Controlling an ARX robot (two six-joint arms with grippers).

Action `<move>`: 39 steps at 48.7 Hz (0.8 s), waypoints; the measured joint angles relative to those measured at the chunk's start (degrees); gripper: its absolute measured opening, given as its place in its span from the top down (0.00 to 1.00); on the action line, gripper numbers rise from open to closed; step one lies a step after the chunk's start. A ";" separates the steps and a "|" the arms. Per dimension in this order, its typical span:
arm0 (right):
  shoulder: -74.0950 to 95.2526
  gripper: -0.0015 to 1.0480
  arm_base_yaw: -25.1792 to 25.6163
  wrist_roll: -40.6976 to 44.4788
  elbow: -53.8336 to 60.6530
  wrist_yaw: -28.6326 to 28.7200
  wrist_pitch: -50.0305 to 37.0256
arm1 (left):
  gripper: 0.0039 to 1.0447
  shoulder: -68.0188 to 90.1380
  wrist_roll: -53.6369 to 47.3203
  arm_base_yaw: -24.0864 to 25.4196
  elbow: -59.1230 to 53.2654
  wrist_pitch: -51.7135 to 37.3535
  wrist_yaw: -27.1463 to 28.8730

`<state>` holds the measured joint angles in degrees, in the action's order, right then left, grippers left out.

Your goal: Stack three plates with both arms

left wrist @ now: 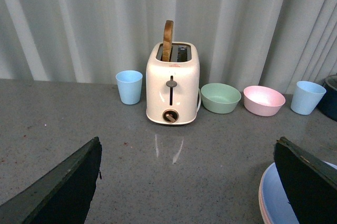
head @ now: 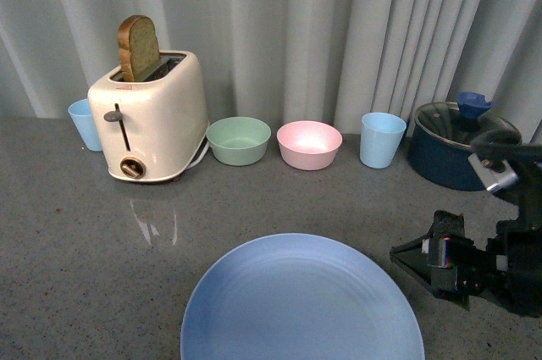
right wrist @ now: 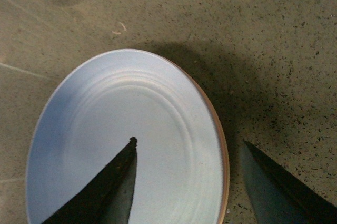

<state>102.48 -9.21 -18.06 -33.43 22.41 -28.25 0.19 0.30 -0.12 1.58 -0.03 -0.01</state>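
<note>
The light blue plate [head: 301, 301] lies at the table's front middle, on top of a stack. It also shows in the right wrist view [right wrist: 121, 139] and the left wrist view [left wrist: 279, 200]. A thin pinkish rim [right wrist: 224, 155] shows under it, also in the left wrist view [left wrist: 260, 198]. I cannot tell the pink and beige plates apart below it. My right gripper [head: 405, 253] is open at the plate's right edge. In its wrist view [right wrist: 188, 141] one finger is over the plate and the other over the table, with the rim between them. My left gripper [left wrist: 188, 142] is open and empty above bare table, left of the stack.
A cream toaster [head: 152, 119] with a slice of bread stands at the back left, with a blue cup [head: 83, 123] beside it. A green bowl [head: 238, 140], a pink bowl [head: 309, 144] and a blue cup [head: 381, 140] line the back. A dark blue lidded pot [head: 453, 144] is at the back right.
</note>
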 joint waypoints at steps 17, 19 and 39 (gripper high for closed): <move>-20.24 0.20 0.77 6.54 13.35 -23.08 -14.36 | 0.06 0.02 0.00 0.00 0.00 0.00 -0.04; -20.00 0.30 0.87 11.93 18.10 -28.76 -27.30 | 0.06 -0.04 -0.02 0.00 0.00 0.00 0.00; -41.75 0.97 7.17 17.97 29.11 -23.08 -27.08 | 0.06 -0.07 -0.04 0.00 0.00 0.00 0.02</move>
<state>60.73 -2.04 -0.10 -4.32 -0.67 -55.33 0.12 0.25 -0.12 1.58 -0.03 0.01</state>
